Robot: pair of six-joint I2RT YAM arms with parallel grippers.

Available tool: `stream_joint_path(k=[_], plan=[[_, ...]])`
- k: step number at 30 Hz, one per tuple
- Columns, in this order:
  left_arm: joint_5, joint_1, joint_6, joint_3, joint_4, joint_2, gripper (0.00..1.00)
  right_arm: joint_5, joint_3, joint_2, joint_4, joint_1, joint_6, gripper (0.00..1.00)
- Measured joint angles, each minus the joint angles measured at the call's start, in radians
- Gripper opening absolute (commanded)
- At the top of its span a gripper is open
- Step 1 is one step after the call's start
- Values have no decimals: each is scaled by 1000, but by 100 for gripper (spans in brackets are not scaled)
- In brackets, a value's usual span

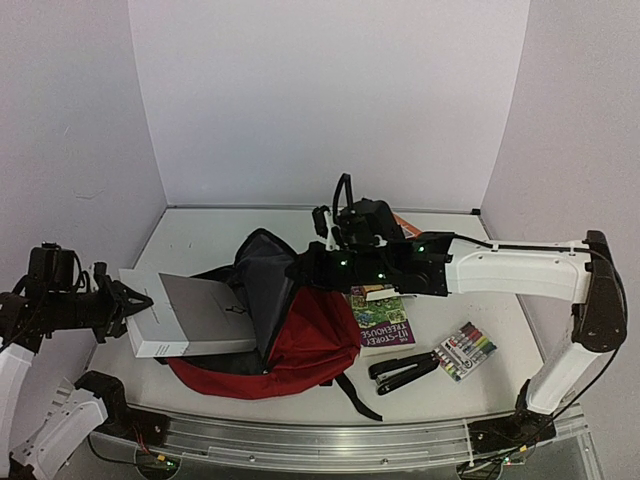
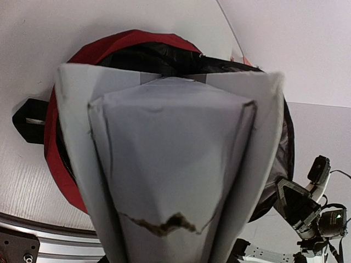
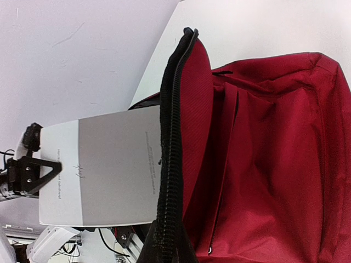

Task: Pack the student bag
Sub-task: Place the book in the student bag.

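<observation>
Table (image 1: 200, 240): white, walled at left, back and right; aluminium rail (image 1: 330, 440) along the near edge. Bare surface at back left and in the near right corner. Right of centre taken up by a colourful paperback (image 1: 382, 318), a black stapler (image 1: 403, 372) and a pack of markers (image 1: 466, 350), all close together, the paperback just beside the bag.

Student bag (image 1: 300, 340): lies at table centre, slightly left, near the front rail. Dark red fabric, black zip around the mouth, grey lining showing inside, black strap (image 1: 355, 395) trailing toward the rail. Mouth gapes to the left, upper lip lifted clear of the body.

Right gripper (image 1: 300, 268): closed tight on the bag's black zipped rim, holding that lip up.

Left gripper (image 1: 128, 298): part-way closed, clamped on the outer edge of a grey-and-white book (image 1: 190, 315). Book held roughly flat, far edge at the bag's mouth, over the lower lip; depth inside cannot be told.

Dark object (image 1: 365, 220): behind the bag, kind unclear.
</observation>
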Motion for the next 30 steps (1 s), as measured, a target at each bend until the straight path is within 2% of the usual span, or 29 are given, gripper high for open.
stream_joint_path(k=[18, 30], plan=[[181, 0, -76, -251, 391, -43, 30, 0, 41, 0, 4, 15, 0, 0], [263, 0, -73, -303, 624, 158, 29, -2, 47, 0, 18, 25, 0, 0]])
